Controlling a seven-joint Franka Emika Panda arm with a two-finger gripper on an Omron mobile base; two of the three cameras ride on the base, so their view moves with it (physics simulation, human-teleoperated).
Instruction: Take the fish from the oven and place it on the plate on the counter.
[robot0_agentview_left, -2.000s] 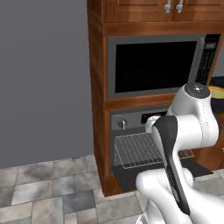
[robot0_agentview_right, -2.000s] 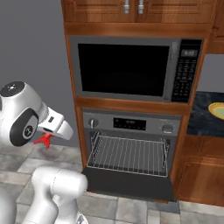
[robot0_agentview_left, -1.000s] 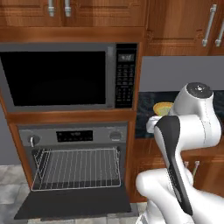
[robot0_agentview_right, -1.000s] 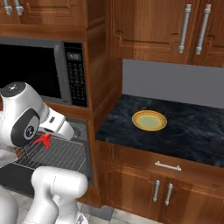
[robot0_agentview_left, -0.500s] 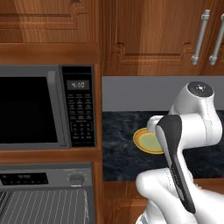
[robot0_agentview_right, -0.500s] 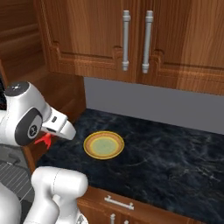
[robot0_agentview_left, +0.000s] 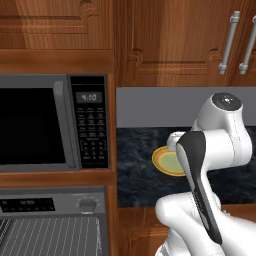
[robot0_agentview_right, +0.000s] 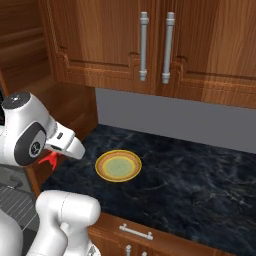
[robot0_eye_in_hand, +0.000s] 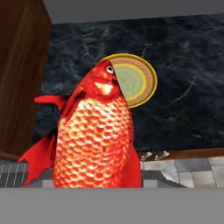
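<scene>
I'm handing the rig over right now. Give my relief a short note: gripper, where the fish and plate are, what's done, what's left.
Gripper: shut on the fish, carried in the air off the counter's left end, short of the plate.
Plate: bare, on the counter, just right of the tall oven cabinet.
Oven: door open, wire rack showing, low left.
Done: fish is out of the oven and in hand.
Left: reach over the plate, lower, release the fish onto it.
</scene>
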